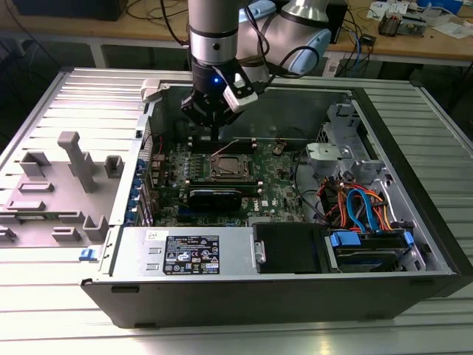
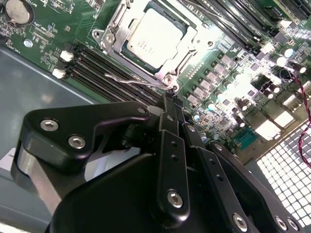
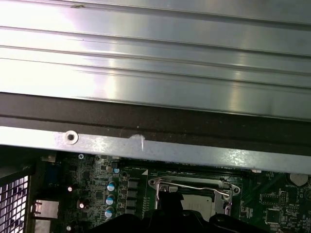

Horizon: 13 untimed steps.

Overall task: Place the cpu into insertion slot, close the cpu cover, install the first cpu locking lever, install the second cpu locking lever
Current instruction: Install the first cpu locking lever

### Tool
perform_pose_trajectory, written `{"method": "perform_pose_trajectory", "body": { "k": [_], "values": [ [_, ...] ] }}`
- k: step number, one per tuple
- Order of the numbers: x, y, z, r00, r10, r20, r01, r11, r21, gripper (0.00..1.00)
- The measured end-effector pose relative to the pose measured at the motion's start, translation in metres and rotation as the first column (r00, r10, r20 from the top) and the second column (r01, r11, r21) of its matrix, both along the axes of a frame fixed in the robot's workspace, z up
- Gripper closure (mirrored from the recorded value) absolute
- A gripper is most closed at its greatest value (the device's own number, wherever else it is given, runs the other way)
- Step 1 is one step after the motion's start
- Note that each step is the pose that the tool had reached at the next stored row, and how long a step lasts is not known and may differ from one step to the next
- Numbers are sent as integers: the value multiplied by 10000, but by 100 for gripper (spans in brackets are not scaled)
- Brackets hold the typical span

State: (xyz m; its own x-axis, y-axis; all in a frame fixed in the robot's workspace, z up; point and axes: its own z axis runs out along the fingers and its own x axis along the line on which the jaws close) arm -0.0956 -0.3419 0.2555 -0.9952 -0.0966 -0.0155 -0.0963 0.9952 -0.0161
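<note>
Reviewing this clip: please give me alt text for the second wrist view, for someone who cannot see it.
The black pincer hangs just above the green motherboard, its tips beside a thin wire locking lever at the edge of the insertion slot. The cpu sits in the slot, framed by the silver cpu cover.

Hand body hides lower board in second wrist view; fingertip gap unreadable. Insertion slot cut by hand in first wrist view. Cpu too small in exterior view.
</note>
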Motion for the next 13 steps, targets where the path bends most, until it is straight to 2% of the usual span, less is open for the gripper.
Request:
{"method": "perform_pose_trajectory", "body": {
  "k": [13],
  "values": [
    [0,0,-1,10000,0,1,0,10000,-3,89]
  ]
}}
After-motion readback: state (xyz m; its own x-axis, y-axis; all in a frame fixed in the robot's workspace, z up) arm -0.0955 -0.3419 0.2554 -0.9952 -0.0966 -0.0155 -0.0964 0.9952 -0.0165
